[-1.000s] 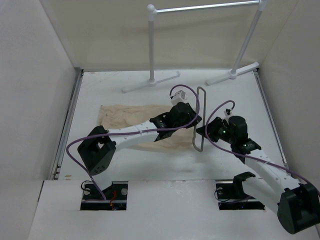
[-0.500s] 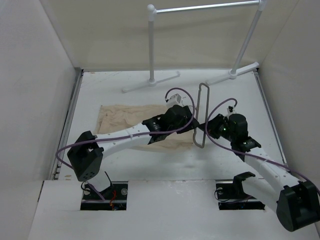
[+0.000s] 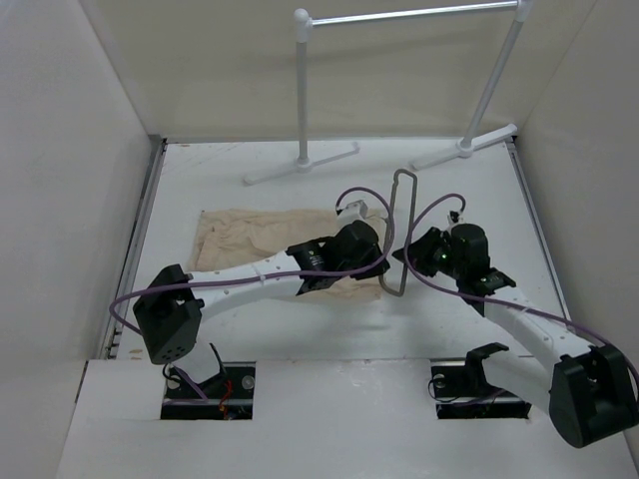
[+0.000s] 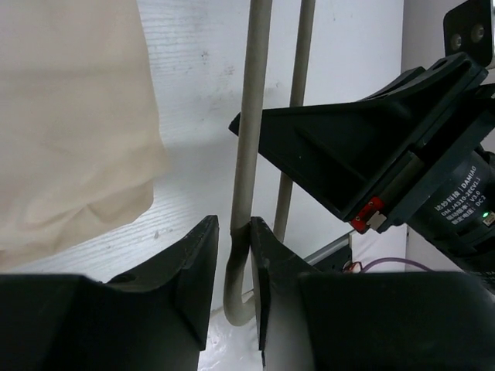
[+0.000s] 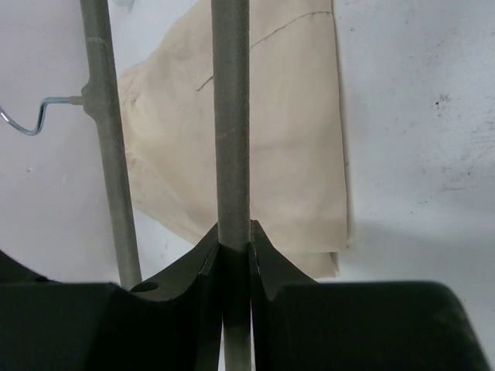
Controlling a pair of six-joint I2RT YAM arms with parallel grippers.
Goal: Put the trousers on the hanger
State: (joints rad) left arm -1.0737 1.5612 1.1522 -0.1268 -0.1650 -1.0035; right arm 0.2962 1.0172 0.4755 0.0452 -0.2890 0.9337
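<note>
Grip on hanger (image 5: 230,116) from right gripper (image 5: 232,236): jaws pinching one long bar, probably to keep the wire loop steady while the other arm works. Left gripper (image 4: 233,224) astride a bar near its bend, slightly spread, with a gap on one side, so not clamped; likely lining up for a second hold. Trousers (image 3: 245,235) flat just left of hanger, not threaded through. Early in task by the look of it: trouser end yet to go through the loop.
</note>
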